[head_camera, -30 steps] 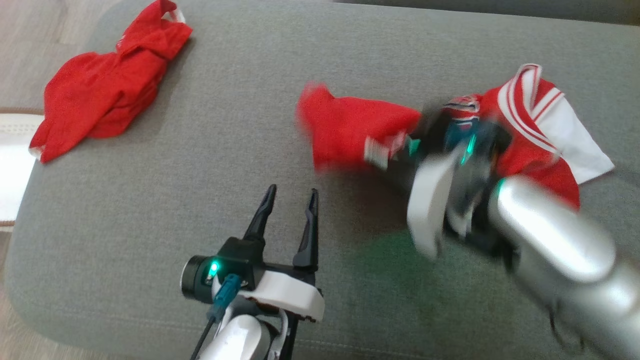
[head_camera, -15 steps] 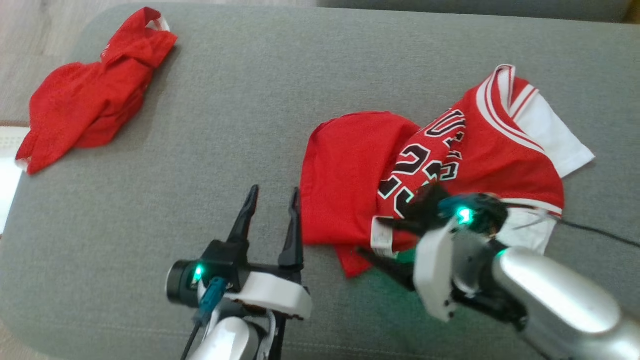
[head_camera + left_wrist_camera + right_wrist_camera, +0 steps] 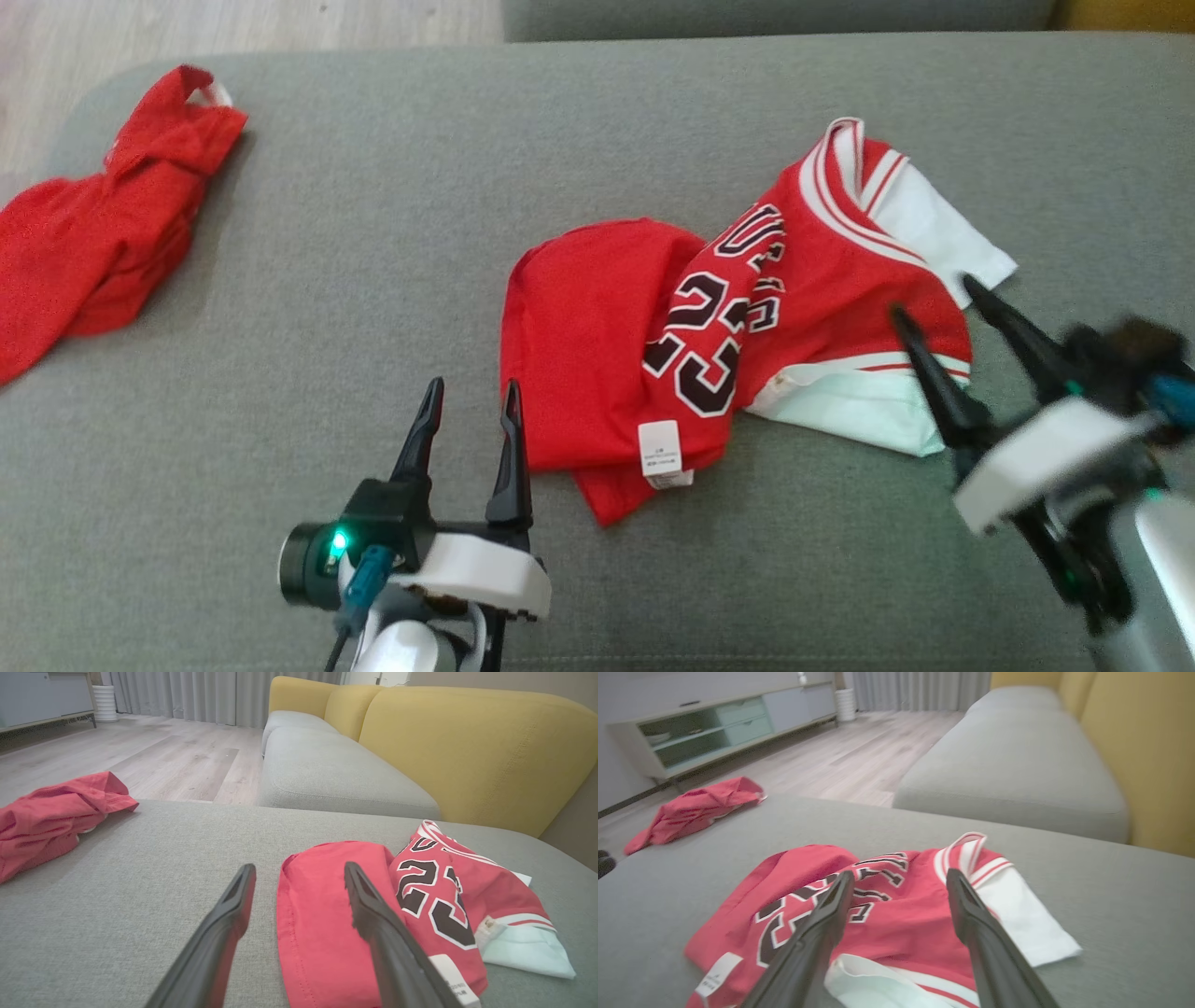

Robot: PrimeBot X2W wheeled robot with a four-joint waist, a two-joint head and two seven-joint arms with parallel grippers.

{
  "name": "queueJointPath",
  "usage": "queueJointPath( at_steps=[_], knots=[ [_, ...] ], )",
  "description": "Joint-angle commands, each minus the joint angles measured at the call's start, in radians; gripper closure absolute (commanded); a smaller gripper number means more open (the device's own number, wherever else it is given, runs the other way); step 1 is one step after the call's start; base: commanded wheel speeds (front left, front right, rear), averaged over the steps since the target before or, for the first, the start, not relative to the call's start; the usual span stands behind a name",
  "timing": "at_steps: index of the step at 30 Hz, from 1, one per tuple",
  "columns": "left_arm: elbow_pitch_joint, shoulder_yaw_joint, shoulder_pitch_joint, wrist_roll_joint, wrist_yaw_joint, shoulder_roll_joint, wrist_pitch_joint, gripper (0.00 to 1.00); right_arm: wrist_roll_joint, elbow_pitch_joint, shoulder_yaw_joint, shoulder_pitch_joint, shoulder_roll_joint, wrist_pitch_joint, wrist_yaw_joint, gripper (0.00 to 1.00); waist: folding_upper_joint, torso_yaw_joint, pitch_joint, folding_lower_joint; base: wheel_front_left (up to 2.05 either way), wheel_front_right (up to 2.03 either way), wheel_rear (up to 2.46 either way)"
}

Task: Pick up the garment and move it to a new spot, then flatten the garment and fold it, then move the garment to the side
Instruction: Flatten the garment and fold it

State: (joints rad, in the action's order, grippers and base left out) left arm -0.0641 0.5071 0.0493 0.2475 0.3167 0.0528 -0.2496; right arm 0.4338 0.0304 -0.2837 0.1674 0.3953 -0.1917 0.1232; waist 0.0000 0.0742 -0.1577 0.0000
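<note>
Jersey: red number-23 jersey (image 3: 747,345) lies rumpled and partly doubled over, mid grey ottoman (image 3: 373,280), toward its right edge.
Left end effector (image 3: 471,387): released, empty, just beside the jersey's left side, near the front edge.
Right end effector (image 3: 932,297): released, empty, at the jersey's white right margin.
Other: second red garment (image 3: 103,252) at the far left corner.
Progress: relocation judged done. Flattening, folding and the move aside are still to do.

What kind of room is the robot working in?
Probably a living room in a home. There is a yellow-backed sofa with grey seat cushions, a wooden floor with long curtains at its far end, and a low sideboard along the wall.
</note>
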Motion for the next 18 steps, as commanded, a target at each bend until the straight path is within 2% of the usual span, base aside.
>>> queueJointPath(
  at_steps=[1,3,7,8,13,18],
  knots=[
    [0.031,-0.037,0.008,-0.013,-0.004,-0.003,-0.012,0.00,-0.051,0.040,0.045,-0.030,-0.015,0.046,0.008,0.00,0.0000,-0.015,0.015,0.0000,0.00,0.00,0.00],
    [0.023,-0.048,-0.007,-0.018,-0.012,-0.003,-0.012,0.00,-0.153,0.033,0.156,-0.101,-0.076,0.133,0.008,0.00,0.0000,-0.027,0.034,0.0000,0.00,0.00,0.00],
    [0.015,-0.065,-0.032,-0.022,-0.023,-0.003,-0.012,0.00,-0.264,0.007,0.277,-0.175,-0.163,0.242,0.008,0.00,0.0000,-0.038,0.061,0.0000,0.00,0.00,0.00],
    [0.015,-0.065,-0.032,-0.022,-0.023,-0.003,-0.012,0.00,-0.264,0.007,0.277,-0.175,-0.163,0.242,0.008,0.00,0.0000,-0.038,0.061,0.0000,0.00,0.00,0.00],
    [0.009,-0.085,-0.068,-0.028,-0.035,-0.003,-0.012,0.00,-0.343,-0.053,0.377,-0.236,-0.255,0.364,0.008,0.00,0.0000,-0.048,0.092,0.0000,0.00,0.00,0.00],
    [0.002,-0.101,-0.097,-0.035,-0.048,-0.003,-0.012,0.00,-0.375,-0.124,0.426,-0.262,-0.290,0.432,0.008,0.00,0.0000,-0.050,0.116,0.0000,0.00,0.00,0.00]
  ],
)
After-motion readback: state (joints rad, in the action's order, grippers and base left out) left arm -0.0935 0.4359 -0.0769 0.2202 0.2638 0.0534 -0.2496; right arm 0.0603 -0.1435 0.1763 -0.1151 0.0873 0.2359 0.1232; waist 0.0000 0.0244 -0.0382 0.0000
